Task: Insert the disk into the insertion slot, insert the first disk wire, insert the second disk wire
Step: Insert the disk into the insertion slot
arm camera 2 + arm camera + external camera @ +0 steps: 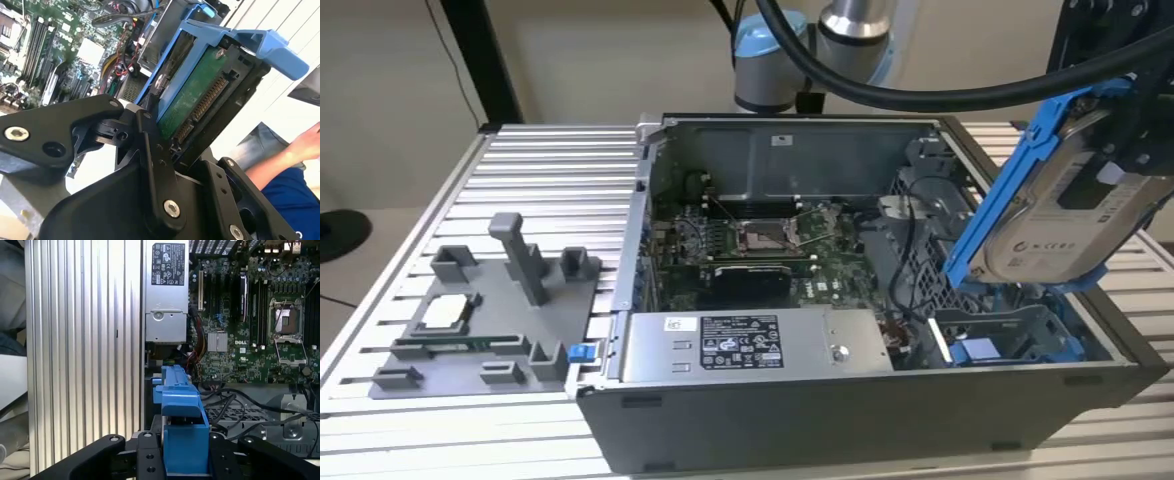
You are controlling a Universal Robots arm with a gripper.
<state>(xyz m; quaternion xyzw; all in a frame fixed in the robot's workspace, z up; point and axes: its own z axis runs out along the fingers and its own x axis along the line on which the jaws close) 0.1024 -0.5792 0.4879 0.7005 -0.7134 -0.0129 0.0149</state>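
Observation:
My gripper (1117, 165) is shut on the disk (1061, 215), a silver-grey drive with a white label in a bright blue carrier. It holds the disk tilted, nearly on edge, above the open computer case at the exterior view's right. The second wrist view has the disk's green board and connector (200, 100) between the black fingers (150, 150). In the first wrist view the blue carrier (182, 410) sits between the jaws. The insertion slot (1014, 335), a grey metal bay with a blue tab, lies below the disk in the case's near corner. Black cables (907, 290) hang beside it.
The grey power-supply box (734, 345) sits along the case's near wall, with the motherboard (747, 240) behind it. A grey fixture (494, 310) stands on the slatted aluminium table (534, 170) at the exterior view's left. A person's hand (305, 142) is at the second wrist view's right edge.

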